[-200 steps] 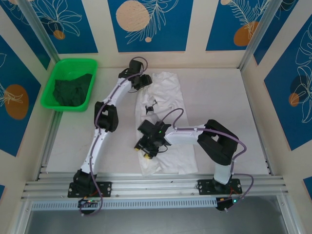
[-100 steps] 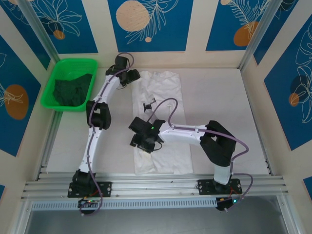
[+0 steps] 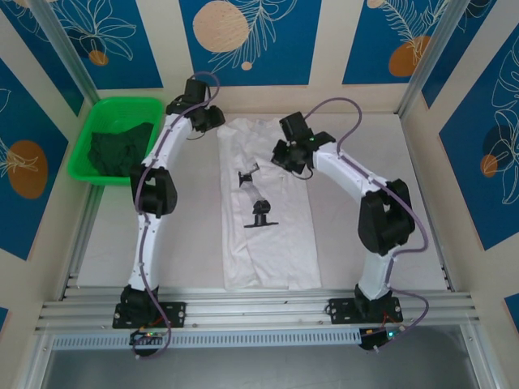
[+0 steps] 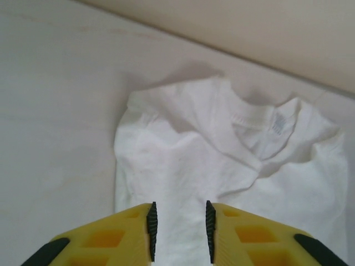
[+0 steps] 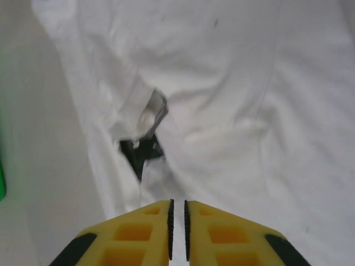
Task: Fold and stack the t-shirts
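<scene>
The white t-shirt (image 3: 272,243) lies spread lengthwise on the middle of the table, collar (image 4: 260,119) toward the back wall. Its black chest print (image 3: 258,203) faces up, partly creased (image 5: 141,152). My left gripper (image 3: 212,121) hovers open at the shirt's back left shoulder; in the left wrist view (image 4: 179,230) cloth shows beneath its jaws. My right gripper (image 3: 282,159) sits over the shirt's upper right part. Its jaws (image 5: 177,227) are shut, with only a thin slit and nothing held. The dark green t-shirt (image 3: 122,150) lies crumpled in the tray.
The bright green plastic tray (image 3: 122,104) stands at the back left, beside the left arm. Bare table lies right of the shirt (image 3: 365,162) and between the shirt and the tray. Metal rails run along the front edge (image 3: 259,308).
My right arm swung from the shirt's lower left up to its upper right. The left gripper drew back and left off the collar. The shirt now lies flatter, print exposed.
</scene>
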Available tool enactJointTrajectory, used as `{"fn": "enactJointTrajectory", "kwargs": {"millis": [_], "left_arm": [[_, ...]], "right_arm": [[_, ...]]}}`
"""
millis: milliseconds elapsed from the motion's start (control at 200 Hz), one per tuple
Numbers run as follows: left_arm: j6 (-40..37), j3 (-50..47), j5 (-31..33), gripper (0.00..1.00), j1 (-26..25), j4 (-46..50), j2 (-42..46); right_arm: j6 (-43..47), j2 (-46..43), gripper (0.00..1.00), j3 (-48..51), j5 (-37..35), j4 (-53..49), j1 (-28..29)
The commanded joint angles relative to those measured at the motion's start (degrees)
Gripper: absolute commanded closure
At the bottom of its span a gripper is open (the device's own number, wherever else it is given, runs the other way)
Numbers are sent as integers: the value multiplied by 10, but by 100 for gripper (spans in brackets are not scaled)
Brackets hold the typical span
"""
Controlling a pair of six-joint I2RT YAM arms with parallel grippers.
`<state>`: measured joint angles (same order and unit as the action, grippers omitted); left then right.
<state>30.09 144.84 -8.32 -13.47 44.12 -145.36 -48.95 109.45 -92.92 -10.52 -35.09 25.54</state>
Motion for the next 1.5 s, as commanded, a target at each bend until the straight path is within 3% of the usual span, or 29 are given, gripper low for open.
{"fn": "enactJointTrajectory", "kwargs": {"millis": [0, 260, 490, 770, 860, 995, 1075, 1205, 1260, 1390, 1495], "left_arm": [[-16, -9, -24, 71, -10, 21, -36], [3, 74, -43, 70, -13, 6, -125], [38, 105, -48, 67, -10, -40, -176], [80, 134, -28, 66, 6, -80, -211], [98, 138, -27, 66, 15, -92, -214], [114, 141, -51, 57, 24, -113, -194], [114, 143, -51, 47, 27, -120, -162], [108, 142, -74, 10, 27, -116, -89], [96, 141, -87, 1, 23, -104, -55], [52, 117, -109, 0, 5, -44, 38], [25, -18, -103, 0, -24, -12, 154]], "right_arm": [[87, 97, 91, -87, 52, -24, -32], [127, 341, 97, -391, 103, -121, -77], [93, 466, 96, -538, 177, -124, -125], [3, 521, 91, -564, 249, -71, -171], [-12, 531, 85, -578, 258, -54, -179], [-36, 542, 73, -622, 289, -26, -184], [-36, 534, 62, -658, 293, -32, -184], [-26, 458, 49, -649, 307, -46, -185], [-6, 408, 48, -626, 307, -63, -185], [47, 247, 46, -500, 281, -110, -173], [75, 67, 42, -260, 237, -68, -151]]}}
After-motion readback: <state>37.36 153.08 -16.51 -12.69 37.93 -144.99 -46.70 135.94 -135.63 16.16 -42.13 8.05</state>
